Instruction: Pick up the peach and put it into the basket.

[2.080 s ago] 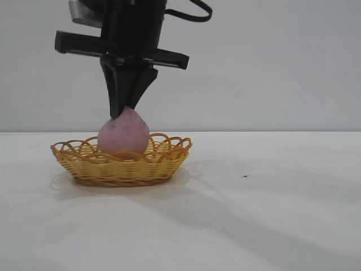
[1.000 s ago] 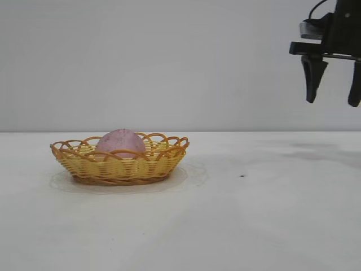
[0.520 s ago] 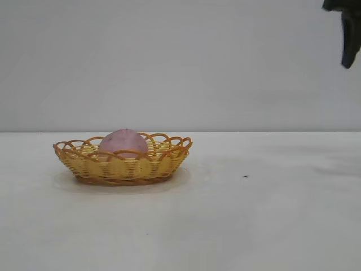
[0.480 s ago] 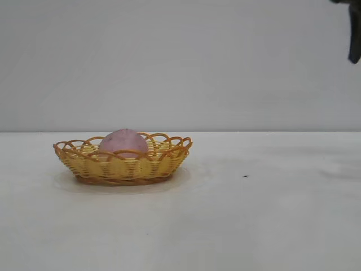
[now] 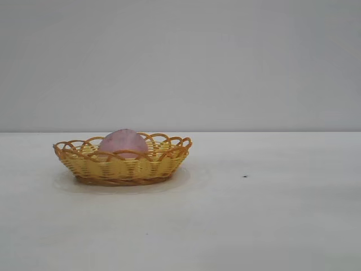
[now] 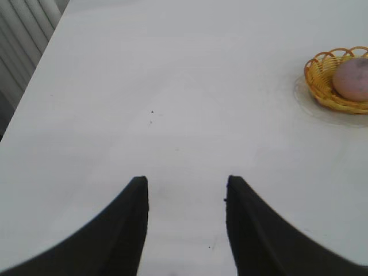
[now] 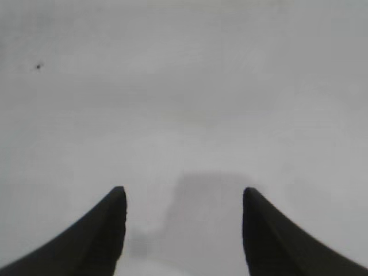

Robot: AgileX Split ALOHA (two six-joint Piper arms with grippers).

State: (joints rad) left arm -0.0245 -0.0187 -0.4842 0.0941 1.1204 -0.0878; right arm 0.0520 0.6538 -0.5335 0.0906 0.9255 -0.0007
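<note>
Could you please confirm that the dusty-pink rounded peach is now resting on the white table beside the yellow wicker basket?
Not quite: the dusty-pink rounded peach is resting inside the yellow wicker basket, not on the white table beside it. The exterior view shows it behind the looped rim.

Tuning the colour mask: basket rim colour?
Orange-brown loops on the basket, above a yellow weave; clearest in the exterior view.
</note>
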